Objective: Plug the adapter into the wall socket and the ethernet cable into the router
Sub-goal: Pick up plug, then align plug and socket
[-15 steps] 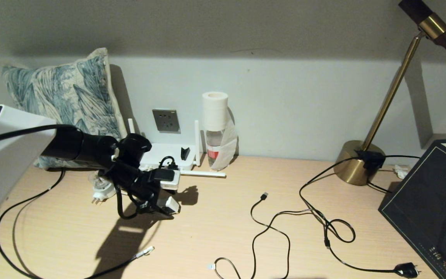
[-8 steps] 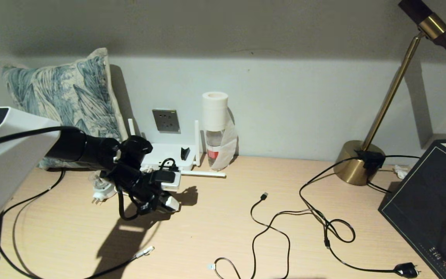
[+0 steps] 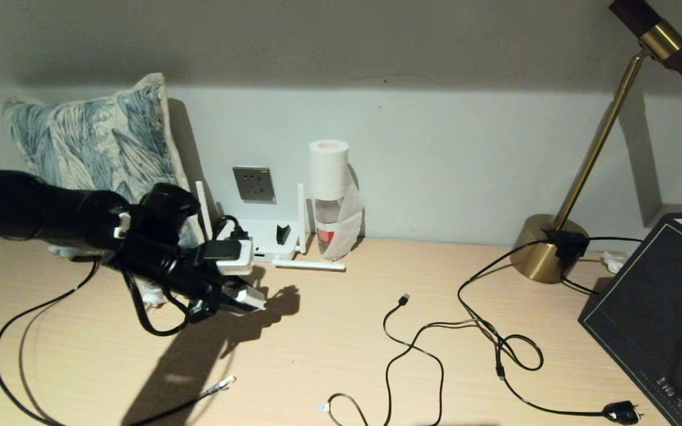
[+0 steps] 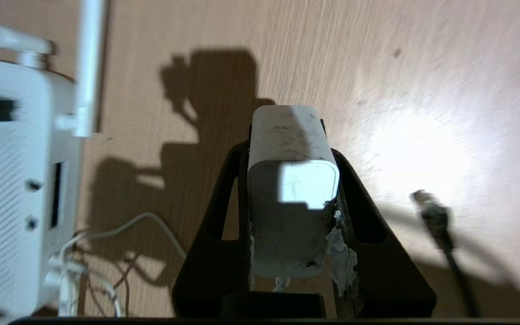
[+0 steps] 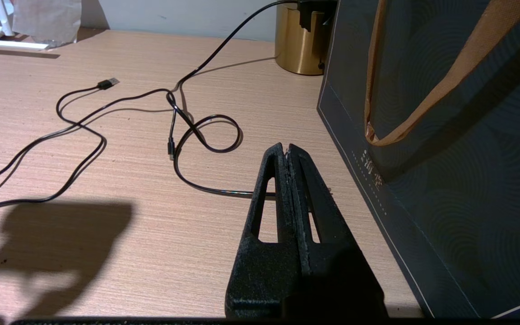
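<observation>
My left gripper (image 3: 245,296) hangs a hand's width above the desk in front of the router, shut on the small white boxy adapter (image 3: 248,298). In the left wrist view the adapter (image 4: 291,194) sits clamped between both black fingers (image 4: 364,216), its thin white cord (image 4: 151,217) trailing towards the router (image 4: 11,171). The white router (image 3: 261,235) with stick antennas stands against the wall, below the grey wall socket (image 3: 254,184). The ethernet cable's clear connector (image 3: 222,384) lies on the desk nearer me. My right gripper (image 5: 287,150) is parked, shut and empty, beside the dark bag.
A leaf-print pillow (image 3: 92,142) leans at the back left. A white-capped bottle (image 3: 329,189) stands right of the router. A thin USB cable (image 3: 403,299) and a black cord with a plug (image 3: 622,411) sprawl mid-desk. A brass lamp base (image 3: 545,251) and a dark bag (image 3: 655,307) stand at the right.
My left arm has closed its gripper on the adapter and lifted it. Its white upper link has slid out of the head view.
</observation>
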Available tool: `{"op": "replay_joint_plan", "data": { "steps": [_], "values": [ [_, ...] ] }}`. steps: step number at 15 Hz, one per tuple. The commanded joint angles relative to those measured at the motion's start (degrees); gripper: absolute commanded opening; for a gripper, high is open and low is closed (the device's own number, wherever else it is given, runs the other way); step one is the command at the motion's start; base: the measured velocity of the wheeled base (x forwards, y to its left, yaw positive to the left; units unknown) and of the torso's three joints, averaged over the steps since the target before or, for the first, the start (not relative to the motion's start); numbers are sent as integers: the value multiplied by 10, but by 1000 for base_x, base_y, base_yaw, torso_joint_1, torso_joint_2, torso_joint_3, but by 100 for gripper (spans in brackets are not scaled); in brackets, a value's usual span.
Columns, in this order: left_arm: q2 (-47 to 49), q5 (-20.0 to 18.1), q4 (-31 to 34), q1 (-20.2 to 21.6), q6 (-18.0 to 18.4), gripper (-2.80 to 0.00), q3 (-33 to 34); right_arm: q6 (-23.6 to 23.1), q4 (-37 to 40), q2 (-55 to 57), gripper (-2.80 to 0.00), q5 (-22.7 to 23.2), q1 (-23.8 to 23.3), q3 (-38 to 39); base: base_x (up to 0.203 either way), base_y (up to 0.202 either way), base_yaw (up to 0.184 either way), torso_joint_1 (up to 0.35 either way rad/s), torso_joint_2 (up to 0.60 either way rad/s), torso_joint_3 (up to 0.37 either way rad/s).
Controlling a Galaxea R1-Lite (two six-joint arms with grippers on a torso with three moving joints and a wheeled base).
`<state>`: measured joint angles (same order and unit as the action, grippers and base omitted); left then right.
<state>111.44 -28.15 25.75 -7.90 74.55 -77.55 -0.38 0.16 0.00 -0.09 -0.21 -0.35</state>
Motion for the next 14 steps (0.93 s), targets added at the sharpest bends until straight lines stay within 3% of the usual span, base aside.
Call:
{"op": "replay_joint_plan", "data": {
  "steps": [1, 2, 4, 6, 7, 9, 12, 14],
  "values": [
    [-108, -22, -49, 11, -125, -280, 54, 0, 0, 0, -280, 0, 0, 0, 0, 0, 0, 0, 0, 0],
    [-121, -28, -128, 21, -189, -280, 90, 0, 0, 0, -280, 0, 0, 0, 0, 0, 0, 0, 0, 0],
    [-125, -30, -353, 52, -276, -280, 166, 0, 0, 0, -280, 0, 0, 0, 0, 0, 0, 0, 0, 0],
    [-130, -19, -517, 72, -454, -280, 240, 0, 0, 0, -280, 0, 0, 0, 0, 0, 0, 0, 0, 0],
    [-141, -8, -547, 76, -529, -280, 256, 0, 0, 0, -280, 0, 0, 0, 0, 0, 0, 0, 0, 0],
    [-153, 23, -562, 70, -639, -280, 264, -1, 0, 0, -280, 0, 0, 0, 0, 0, 0, 0, 0, 0],
    [-152, 104, -570, 3, -809, -280, 263, 0, 0, 0, -280, 0, 0, 0, 0, 0, 0, 0, 0, 0],
    [-131, 167, -594, -26, -844, -280, 269, 0, 0, 0, -280, 0, 0, 0, 0, 0, 0, 0, 0, 0]
  ]
}}
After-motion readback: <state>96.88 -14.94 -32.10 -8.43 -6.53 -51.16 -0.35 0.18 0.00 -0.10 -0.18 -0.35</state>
